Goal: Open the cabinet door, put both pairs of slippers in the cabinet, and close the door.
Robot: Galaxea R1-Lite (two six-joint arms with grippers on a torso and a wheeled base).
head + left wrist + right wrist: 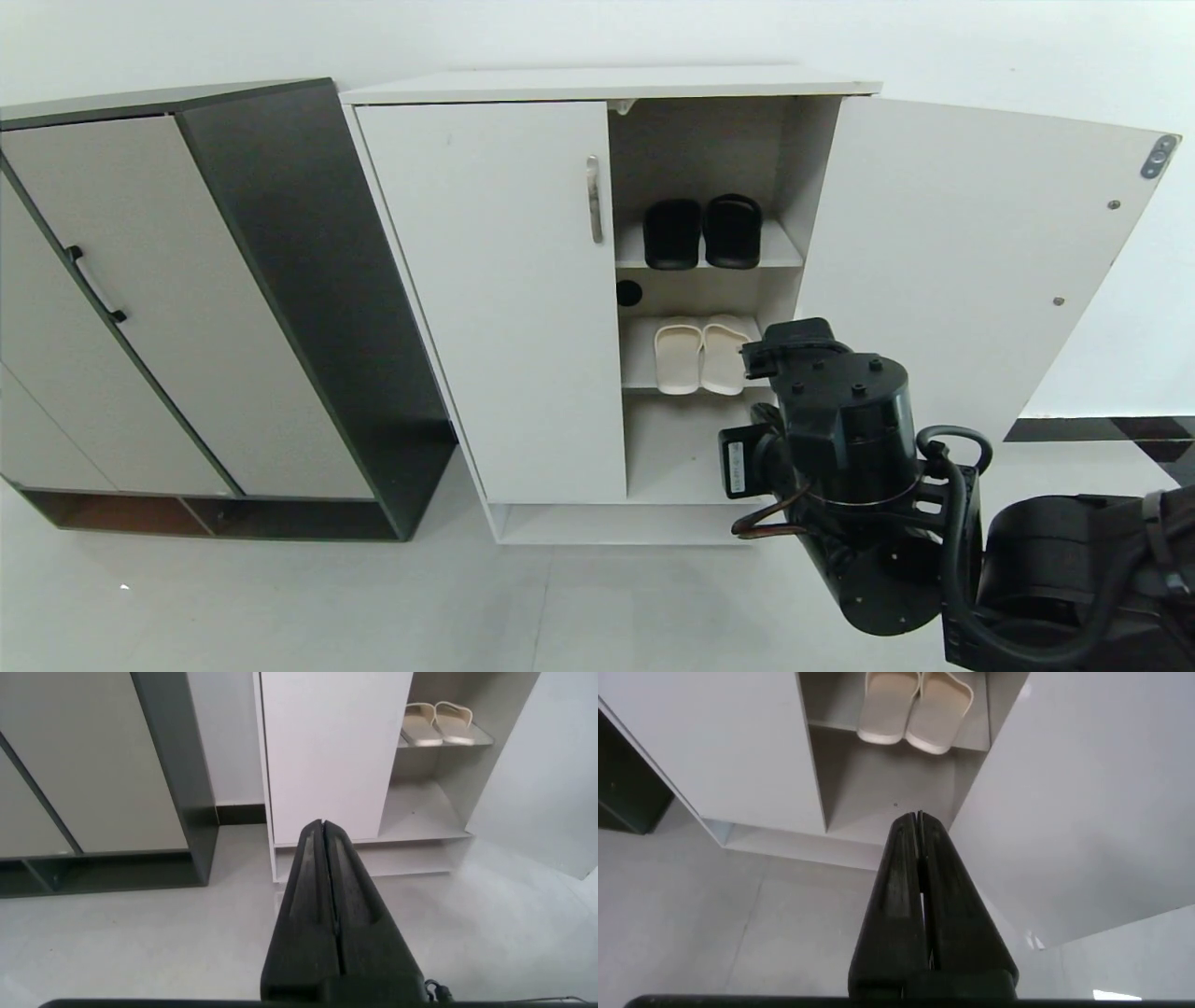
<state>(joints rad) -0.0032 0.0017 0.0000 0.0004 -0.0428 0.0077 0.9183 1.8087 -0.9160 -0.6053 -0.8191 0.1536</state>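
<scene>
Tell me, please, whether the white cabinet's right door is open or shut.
Open: the right door stands wide, exposing black slippers and cream slippers.

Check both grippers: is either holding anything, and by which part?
Nothing is held: the left gripper and the right gripper are both shut and empty.

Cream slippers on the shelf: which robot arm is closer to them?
Right. The right arm is just in front of the cream slippers, at the open side; the left arm sits farther back, facing the closed door.

White wooden cabinet (607,84), R door (952,252) swung open; black slipper pair (672,233) on upper shelf, cream pair (678,359) on mid shelf.
</scene>
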